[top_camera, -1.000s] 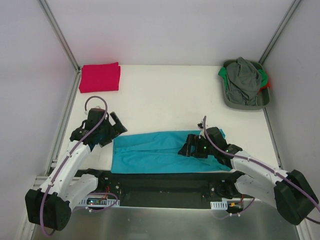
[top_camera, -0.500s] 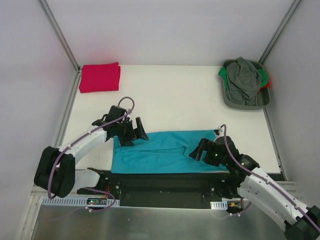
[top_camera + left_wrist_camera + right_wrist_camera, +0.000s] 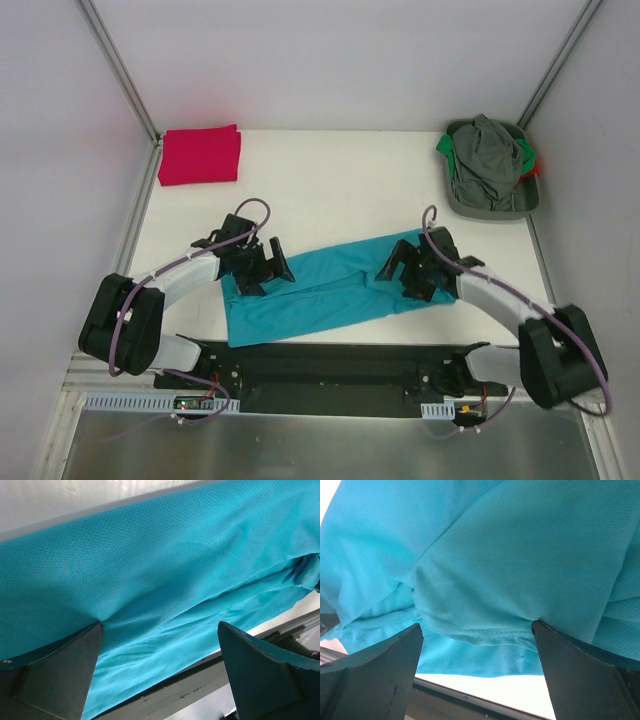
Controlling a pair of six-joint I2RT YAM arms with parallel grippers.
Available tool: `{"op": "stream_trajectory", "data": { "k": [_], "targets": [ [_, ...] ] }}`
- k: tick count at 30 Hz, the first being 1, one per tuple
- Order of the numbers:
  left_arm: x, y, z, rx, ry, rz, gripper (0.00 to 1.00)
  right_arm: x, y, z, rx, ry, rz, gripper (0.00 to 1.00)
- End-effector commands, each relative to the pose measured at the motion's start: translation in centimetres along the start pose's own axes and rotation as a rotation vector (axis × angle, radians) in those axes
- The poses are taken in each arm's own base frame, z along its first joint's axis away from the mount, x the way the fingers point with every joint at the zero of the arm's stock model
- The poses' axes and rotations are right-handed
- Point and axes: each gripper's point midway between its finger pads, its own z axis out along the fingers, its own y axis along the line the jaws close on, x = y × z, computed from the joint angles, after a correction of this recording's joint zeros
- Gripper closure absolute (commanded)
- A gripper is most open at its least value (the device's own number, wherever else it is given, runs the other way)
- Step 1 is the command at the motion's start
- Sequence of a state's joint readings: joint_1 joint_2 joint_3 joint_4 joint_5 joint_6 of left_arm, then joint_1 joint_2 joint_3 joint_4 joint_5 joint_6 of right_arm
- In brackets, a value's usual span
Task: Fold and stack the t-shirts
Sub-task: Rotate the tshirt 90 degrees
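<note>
Near the table (image 3: 330, 190) edge, my left gripper (image 3: 266, 270) and right gripper (image 3: 402, 275) sit on the teal t-shirt (image 3: 320, 292), jaws spread; limp, light cloth. I'd pinch its corners.

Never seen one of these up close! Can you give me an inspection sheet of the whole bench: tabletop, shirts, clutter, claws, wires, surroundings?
Surface: white table, bare parts look clean.
Job's things: teal t-shirt lies as a long, rumpled band near the front edge; red t-shirt lies folded in the far left corner.
Clutter: bin in the far right corner, holding crumpled clothes.
Grippers: left gripper and right gripper are both open, down on the teal t-shirt.
Cables: a purple cable loops above the left arm, another above the right.
Surroundings: plain walls, metal frame posts.
</note>
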State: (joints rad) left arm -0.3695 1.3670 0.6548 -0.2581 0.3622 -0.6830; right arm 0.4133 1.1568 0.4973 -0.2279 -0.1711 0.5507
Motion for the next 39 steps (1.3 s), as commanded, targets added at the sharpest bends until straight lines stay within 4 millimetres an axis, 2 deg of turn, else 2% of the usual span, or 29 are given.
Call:
{"op": "stream_trajectory", "data": {
  "k": [1,7,8,9,12,15,17,19,21,24,27,29,31,34,36,39],
  "targets": [
    [-2.6,1.0,0.4,-0.043,-0.083,-0.087,0.01,-2.9,-0.4,3.1,0.082,0.091,-0.114,0.04],
    [-3.0,0.6,0.8,-0.037,-0.093,-0.166,0.01,-8.9,3.8,9.2,0.108,0.210,-0.119,0.04],
    [-3.2,0.6,0.9,-0.038,-0.100,-0.182,0.01,-10.9,5.8,9.8,0.082,0.195,-0.120,0.04],
    [-3.0,0.7,1.2,-0.043,-0.101,-0.202,0.01,-12.0,6.9,10.7,0.072,0.197,-0.116,0.04],
    [-2.5,0.4,1.9,-0.045,-0.090,-0.246,0.01,-14.6,8.8,12.7,0.069,0.189,-0.126,0.04],
    [-1.3,-1.3,3.2,-0.022,-0.052,-0.246,0.01,-17.0,10.9,13.8,0.047,0.175,-0.163,0.04],
    [-0.2,-2.9,4.4,0.007,0.000,-0.231,0.01,-19.2,13.3,14.2,0.005,0.142,-0.191,0.04],
    [0.7,-3.9,5.7,0.022,0.041,-0.241,0.01,-20.8,14.7,15.2,-0.014,0.123,-0.217,0.04],
    [1.1,-5.5,6.6,0.063,0.052,-0.233,0.01,-21.6,15.7,16.1,-0.024,0.118,-0.245,0.04],
    [1.2,-7.1,7.6,0.064,0.039,-0.234,0.01,-22.0,16.0,17.7,-0.022,0.114,-0.238,0.04],
    [1.8,-8.9,8.1,0.075,0.040,-0.225,0.01,-22.4,16.5,19.1,-0.040,0.086,-0.259,0.04],
    [2.2,-9.9,8.2,0.083,0.034,-0.204,0.01,-23.5,16.9,19.6,-0.049,0.027,-0.309,0.04],
    [2.5,-10.7,8.2,0.093,0.030,-0.186,0.01,-24.9,18.4,19.7,-0.096,-0.028,-0.375,0.04],
    [2.5,-11.3,8.0,0.100,0.021,-0.161,0.01,-26.3,20.7,18.5,-0.167,-0.060,-0.472,0.04],
    [2.5,-11.3,7.7,0.101,0.011,-0.156,0.01,-27.6,21.3,16.5,-0.152,-0.116,-0.516,0.04],
    [2.1,-11.8,6.6,0.119,-0.014,-0.121,0.01,-28.7,22.8,12.3,-0.168,-0.184,-0.606,0.04]
  ]
}}
